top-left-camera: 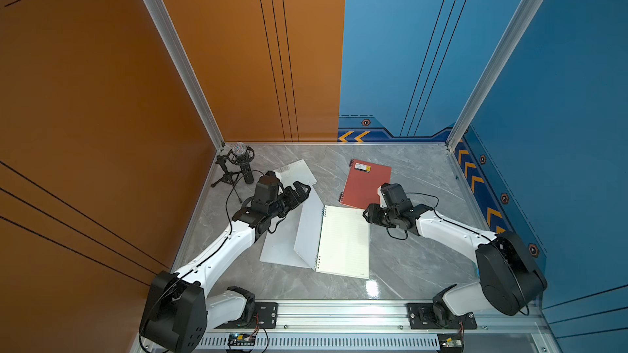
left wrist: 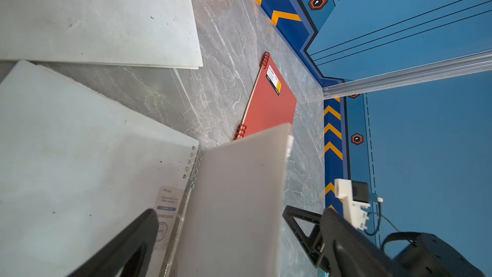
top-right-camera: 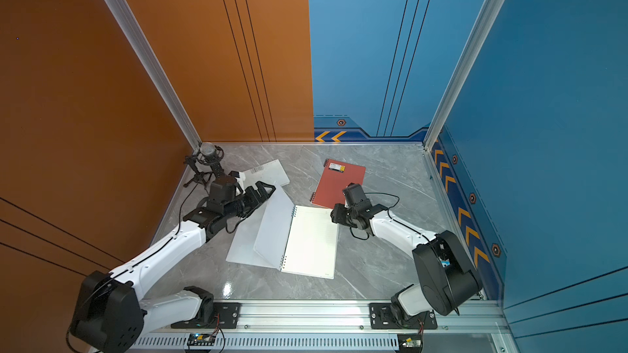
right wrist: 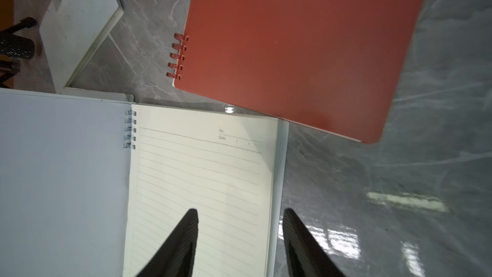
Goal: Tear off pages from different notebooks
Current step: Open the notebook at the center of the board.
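An open spiral notebook (top-left-camera: 320, 237) is laid in the middle of the grey marbled tabletop (top-left-camera: 407, 259). Its frosted white cover (top-left-camera: 307, 229) is raised at a slant on the left. A cream lined page (top-left-camera: 345, 241) is exposed flat on the right, held on the wire rings.

The left gripper (top-left-camera: 303, 191) is held at the far edge of the raised cover with its jaws spread wide (in the left wrist view the cover is seen standing between them, and no contact can be made out). The right gripper (top-left-camera: 366, 213) is lowered at the page's far right corner. Its jaws are part-way apart and nothing is pinched: one of its fingers (right wrist: 186, 235) is seen over the page, the other over bare tabletop.

A large flat frosted notebook (top-left-camera: 277, 249) is partly covered by the raised cover. A red-orange spiral notebook (top-left-camera: 368, 181) with a black-yellow label is placed beyond, its near edge meeting the open notebook's far right corner. A smaller white notebook (top-left-camera: 299, 171) is set near a black microphone (top-left-camera: 239, 152) in the far left corner.
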Controlling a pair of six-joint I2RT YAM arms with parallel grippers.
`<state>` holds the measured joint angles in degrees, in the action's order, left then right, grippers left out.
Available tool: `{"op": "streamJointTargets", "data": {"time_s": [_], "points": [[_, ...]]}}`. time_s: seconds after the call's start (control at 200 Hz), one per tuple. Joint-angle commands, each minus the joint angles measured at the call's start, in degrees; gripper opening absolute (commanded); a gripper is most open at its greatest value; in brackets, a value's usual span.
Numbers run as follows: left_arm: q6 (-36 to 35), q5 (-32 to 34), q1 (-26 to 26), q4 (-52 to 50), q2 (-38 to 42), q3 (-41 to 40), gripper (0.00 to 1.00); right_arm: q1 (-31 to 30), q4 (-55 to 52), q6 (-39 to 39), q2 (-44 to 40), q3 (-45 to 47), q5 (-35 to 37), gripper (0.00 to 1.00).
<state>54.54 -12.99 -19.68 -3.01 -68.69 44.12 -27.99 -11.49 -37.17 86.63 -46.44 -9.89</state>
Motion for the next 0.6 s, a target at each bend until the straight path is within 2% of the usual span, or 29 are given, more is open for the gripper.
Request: {"op": "streamJointTargets", "data": {"time_s": [0.0,0.255,0.596], "points": [[1.1,2.6,-1.8,0.2,0.2,-0.8,0.98,-0.5,-2.7,-0.4,3.4,-2.5,2.3,0.52],[0.4,2.6,-2.9,0.2,-1.1,-0.4,0.98,-2.3,-0.3,-0.9,6.3,-3.8,1.3,0.46],[-0.6,2.3,-2.8,0.2,-2.0,-0.4,0.98,-3.6,-1.1,-0.5,8.6,-5.8,2.0,0.46]]}}
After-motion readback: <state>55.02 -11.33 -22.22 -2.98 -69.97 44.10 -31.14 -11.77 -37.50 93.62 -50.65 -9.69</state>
